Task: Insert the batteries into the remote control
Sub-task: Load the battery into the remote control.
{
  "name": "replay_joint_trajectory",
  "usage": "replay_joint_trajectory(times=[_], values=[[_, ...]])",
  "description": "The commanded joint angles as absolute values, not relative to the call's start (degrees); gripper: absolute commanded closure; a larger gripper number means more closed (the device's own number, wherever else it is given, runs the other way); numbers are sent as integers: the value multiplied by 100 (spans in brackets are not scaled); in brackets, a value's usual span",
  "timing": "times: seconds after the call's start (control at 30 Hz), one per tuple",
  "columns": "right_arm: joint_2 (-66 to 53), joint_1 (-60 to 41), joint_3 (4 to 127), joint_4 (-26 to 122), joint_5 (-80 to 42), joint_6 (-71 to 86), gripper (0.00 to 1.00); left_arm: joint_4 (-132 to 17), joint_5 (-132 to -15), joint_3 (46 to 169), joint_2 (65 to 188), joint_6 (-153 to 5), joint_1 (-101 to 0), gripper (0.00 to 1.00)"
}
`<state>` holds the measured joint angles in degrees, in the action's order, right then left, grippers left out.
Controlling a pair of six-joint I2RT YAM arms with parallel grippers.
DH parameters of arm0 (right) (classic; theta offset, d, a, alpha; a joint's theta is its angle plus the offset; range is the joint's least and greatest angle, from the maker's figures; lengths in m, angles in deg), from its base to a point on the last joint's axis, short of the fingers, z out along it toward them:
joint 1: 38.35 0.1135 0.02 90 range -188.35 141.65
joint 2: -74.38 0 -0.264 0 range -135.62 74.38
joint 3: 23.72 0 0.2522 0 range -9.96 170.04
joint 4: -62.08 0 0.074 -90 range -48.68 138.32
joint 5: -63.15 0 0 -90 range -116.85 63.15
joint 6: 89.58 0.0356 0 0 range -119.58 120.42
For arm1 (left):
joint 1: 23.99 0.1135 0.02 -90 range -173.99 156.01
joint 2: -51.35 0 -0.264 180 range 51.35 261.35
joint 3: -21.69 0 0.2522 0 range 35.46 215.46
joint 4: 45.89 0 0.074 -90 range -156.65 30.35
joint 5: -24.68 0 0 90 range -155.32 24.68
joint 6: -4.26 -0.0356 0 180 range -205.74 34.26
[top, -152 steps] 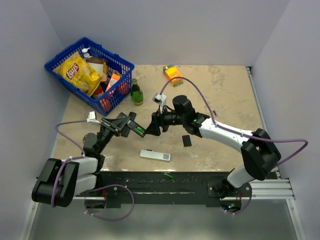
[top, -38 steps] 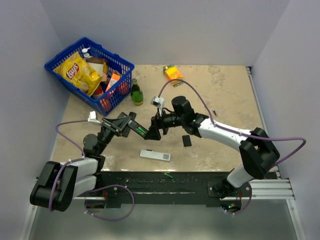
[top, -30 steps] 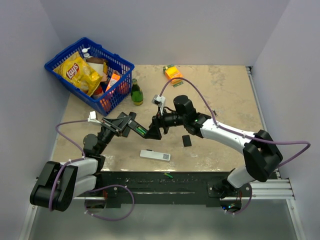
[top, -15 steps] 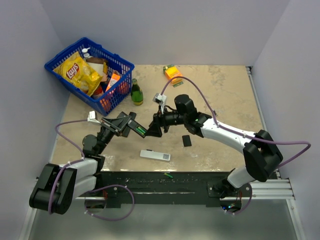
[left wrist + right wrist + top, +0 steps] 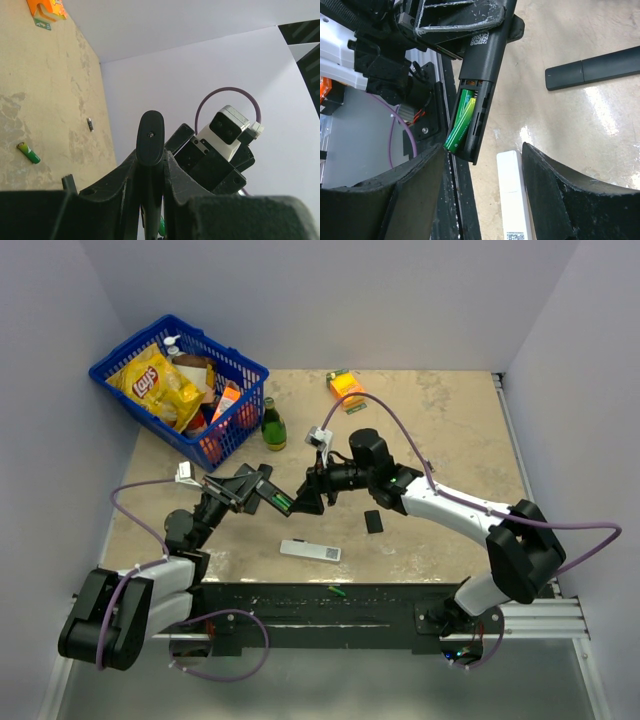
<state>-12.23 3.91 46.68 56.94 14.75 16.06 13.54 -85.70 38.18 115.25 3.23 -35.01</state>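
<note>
My left gripper (image 5: 258, 490) is shut on the black remote control (image 5: 272, 497) and holds it raised above the table. In the left wrist view the remote's rounded end (image 5: 150, 136) sticks up between the fingers. The right wrist view shows the remote (image 5: 487, 55) with its compartment open and two green batteries (image 5: 461, 120) in it. One of them lies tilted, with its end poking out. My right gripper (image 5: 480, 190) stands open just below that end, touching nothing. Another battery (image 5: 28, 152) lies loose on the table.
A flat white remote (image 5: 310, 551) lies near the front edge, under my right gripper. A black cover piece (image 5: 373, 521) lies beside it. At the back stand a blue basket (image 5: 245, 368) of groceries, a green bottle (image 5: 272, 427) and an orange box (image 5: 346, 388).
My right gripper has widened its jaws a little and stays at the remote's open end. The left arm and the remote have not moved.
</note>
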Motion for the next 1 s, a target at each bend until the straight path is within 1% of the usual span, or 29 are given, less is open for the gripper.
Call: replay_joint_trajectory(times=[0.0,0.27,0.33,0.43,0.57,0.67,0.97], values=[[-1053,322,4814,5957,1595,1703,34,4643,-8606,2922,11419,373,-3524,100],[-1026,313,4805,6027,1718,1756,34,4608,-8615,2930,11384,365,-3524,100],[-982,322,4805,5984,1744,1729,32,4608,-8615,2939,11392,365,-3524,100],[-982,313,4805,5966,1780,1712,27,4582,-8606,2948,11366,373,-3524,100],[-973,313,4796,5957,1789,1694,26,4547,-8589,2948,11366,365,-3524,100],[-965,313,4770,5948,1736,1685,26,4529,-8597,2957,11340,373,-3524,100],[-991,304,4787,6036,1727,1747,32,4520,-8615,2948,11314,365,-3524,100]])
